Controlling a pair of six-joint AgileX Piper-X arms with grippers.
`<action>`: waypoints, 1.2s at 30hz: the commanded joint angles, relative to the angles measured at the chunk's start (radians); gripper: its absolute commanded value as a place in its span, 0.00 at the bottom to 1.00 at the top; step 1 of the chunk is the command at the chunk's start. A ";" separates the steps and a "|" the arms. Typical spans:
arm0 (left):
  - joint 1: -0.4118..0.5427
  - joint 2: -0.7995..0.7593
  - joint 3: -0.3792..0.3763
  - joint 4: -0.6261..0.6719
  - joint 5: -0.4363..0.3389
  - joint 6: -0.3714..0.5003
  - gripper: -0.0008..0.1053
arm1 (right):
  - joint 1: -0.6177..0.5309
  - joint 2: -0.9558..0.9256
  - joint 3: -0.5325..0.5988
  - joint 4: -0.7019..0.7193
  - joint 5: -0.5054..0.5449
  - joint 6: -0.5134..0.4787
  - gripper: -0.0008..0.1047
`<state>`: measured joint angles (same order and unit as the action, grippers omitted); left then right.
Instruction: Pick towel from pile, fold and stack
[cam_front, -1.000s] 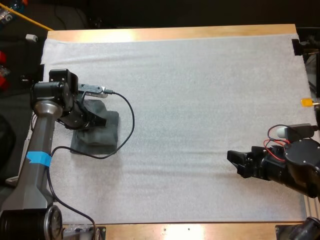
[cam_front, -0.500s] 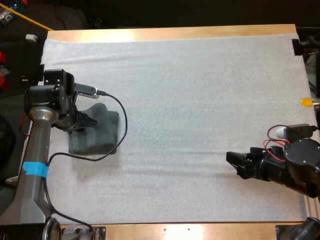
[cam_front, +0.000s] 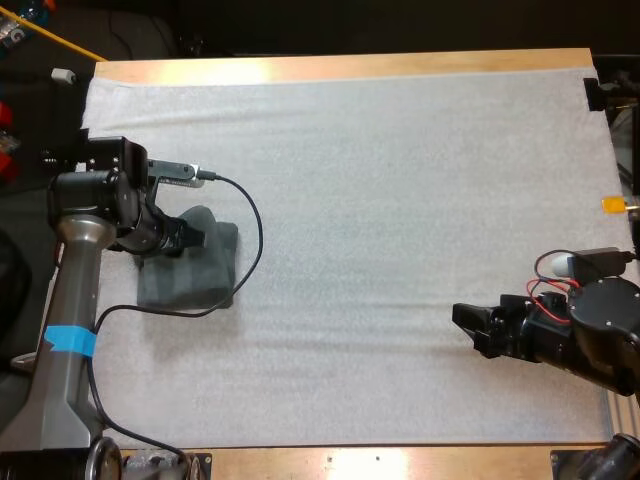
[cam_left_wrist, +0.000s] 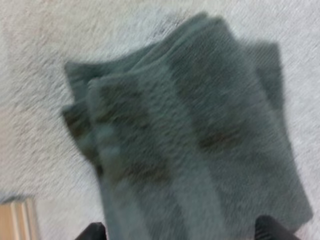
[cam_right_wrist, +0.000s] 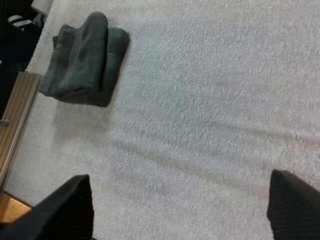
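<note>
Pulled back toward the mat's left edge over the past second, the left gripper (cam_front: 192, 236) now sits over the far-left part of the folded towel stack (cam_front: 195, 278), its wrist turned a touch more to the right than half a second ago; the right gripper (cam_front: 474, 329) has not shifted, and the stack lies where it lay. Seen from the high view, the left arm's wrist covers the stack's far-left corner, so whether the fingers touch cloth there cannot be told from above; how many towels make up the stack cannot be counted either, though several folded layers show along one side. From the left wrist, only the two black fingertips (cam_left_wrist: 94, 233) are seen, the rest cut off; they stand wide apart at the stack's edge, with nothing gripped. The dark grey-green stack rests on the white mat (cam_front: 400, 180) near its left edge, close to the rim of the wooden table (cam_front: 350, 66) there, and well apart from the right arm. From the right wrist, that gripper's fingers (cam_right_wrist: 75, 205) are spread wide over bare mat, holding nothing, with the stack far off beyond them.
</note>
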<state>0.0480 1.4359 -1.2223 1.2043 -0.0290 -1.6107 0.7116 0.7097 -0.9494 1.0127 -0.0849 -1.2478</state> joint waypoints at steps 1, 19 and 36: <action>0.002 0.014 -0.002 -0.012 0.028 -0.012 0.54 | 0.001 -0.007 -0.007 -0.007 -0.010 0.004 0.67; 0.002 0.331 -0.002 -0.015 0.064 -0.074 0.54 | 0.001 -0.007 -0.007 -0.007 -0.010 0.018 0.67; 0.002 0.343 -0.044 -0.210 0.056 -0.106 0.54 | 0.001 -0.007 -0.007 -0.007 -0.010 0.018 0.67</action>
<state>0.0480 1.7856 -1.2629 1.0127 0.0331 -1.7022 0.7116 0.7097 -0.9494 1.0127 -0.0849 -1.2339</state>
